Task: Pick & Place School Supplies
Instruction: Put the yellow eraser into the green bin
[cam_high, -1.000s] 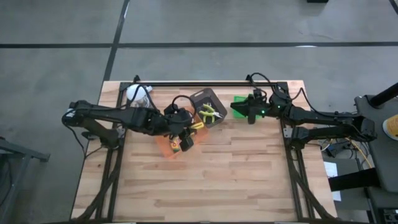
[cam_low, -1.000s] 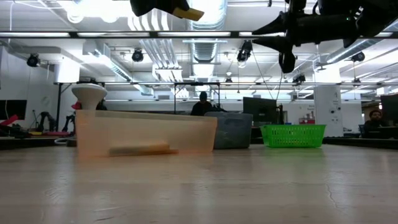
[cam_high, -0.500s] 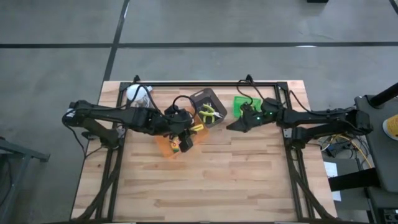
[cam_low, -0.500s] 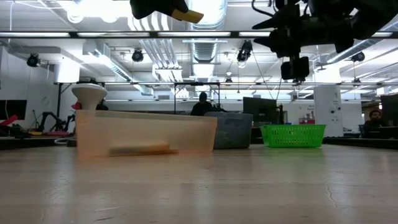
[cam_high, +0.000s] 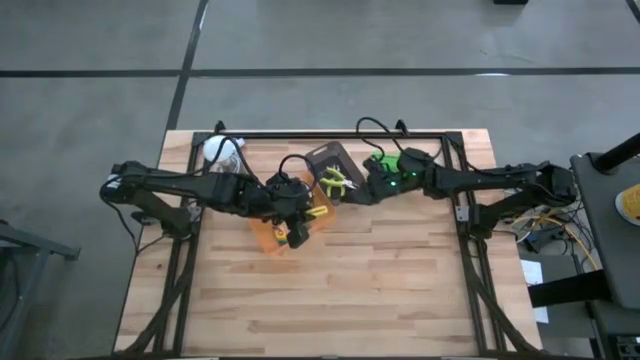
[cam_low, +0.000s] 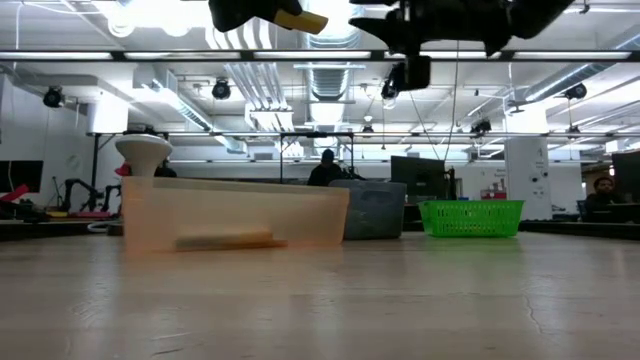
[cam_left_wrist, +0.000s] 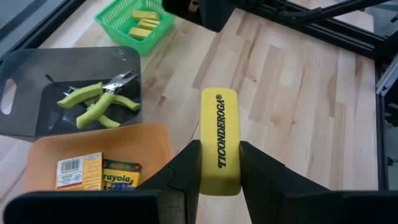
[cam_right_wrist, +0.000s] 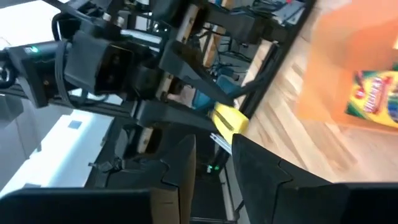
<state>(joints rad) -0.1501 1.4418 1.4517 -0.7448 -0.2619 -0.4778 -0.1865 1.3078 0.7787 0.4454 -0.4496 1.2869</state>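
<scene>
Here, left hand (cam_left_wrist: 219, 163) clamped on yellow block (cam_left_wrist: 219, 140) above orange tray (cam_left_wrist: 155, 143) edge, right hand (cam_high: 352, 190) nearby, fingers narrowly apart.

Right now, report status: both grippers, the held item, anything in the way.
Left gripper shut on yellow eraser, above orange tray. Right gripper empty, by black tray. Nothing in the way.
</scene>
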